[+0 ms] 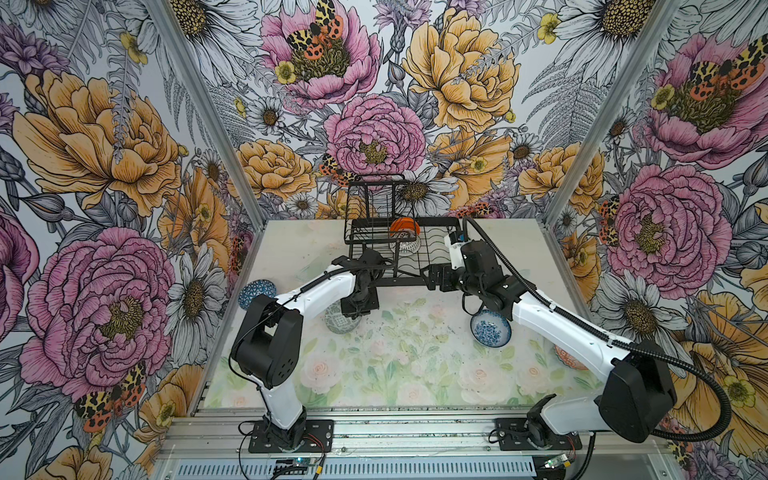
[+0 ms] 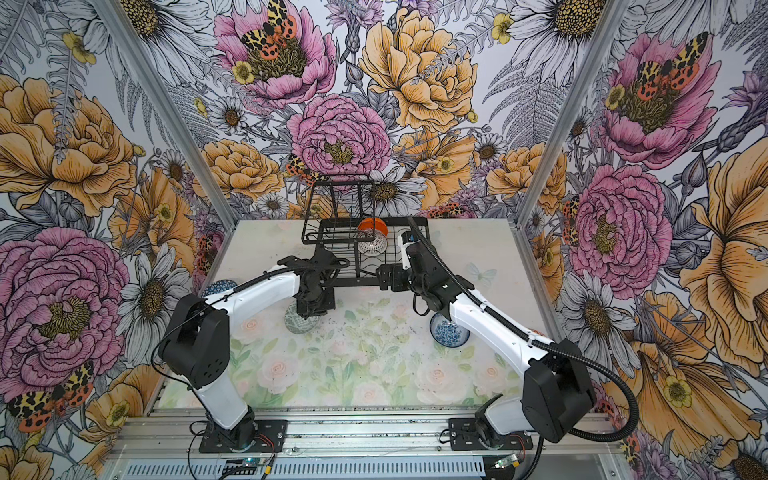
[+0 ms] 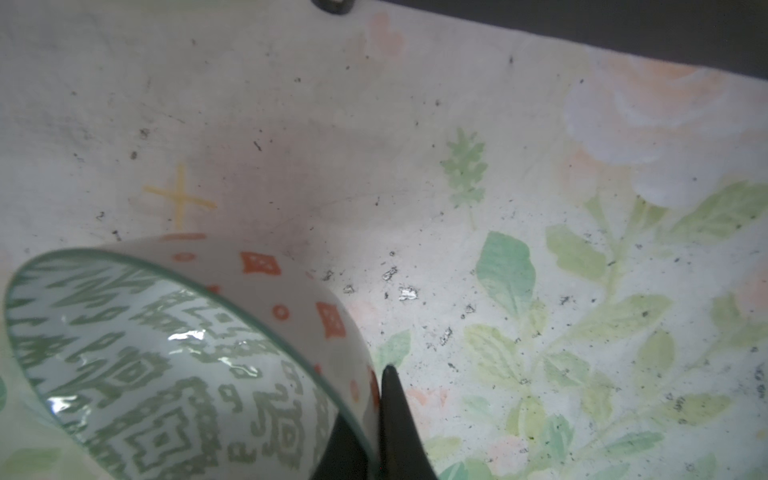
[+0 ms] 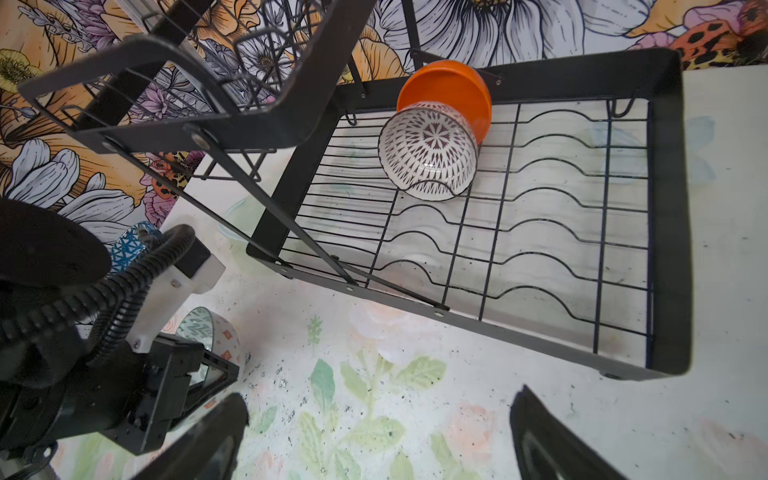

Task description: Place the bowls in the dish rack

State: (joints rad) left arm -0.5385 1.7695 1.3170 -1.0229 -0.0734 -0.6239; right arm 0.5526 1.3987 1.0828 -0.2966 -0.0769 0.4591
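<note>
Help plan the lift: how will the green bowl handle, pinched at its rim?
Highlights on the green bowl suggest slick glaze; it may slip. Pinched at one wall by the left claw, it will probably tilt. Its thin rim looks chippable.

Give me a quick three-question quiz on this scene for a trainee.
1. True or false: the right claw holds a bowl.
2. Which bowl does the left claw grip? A blue floral; B green; C red.
3. How many bowls sit in the rack?
Key: 1 false, it is open and empty. 2 B. 3 two, orange and lattice.
</note>
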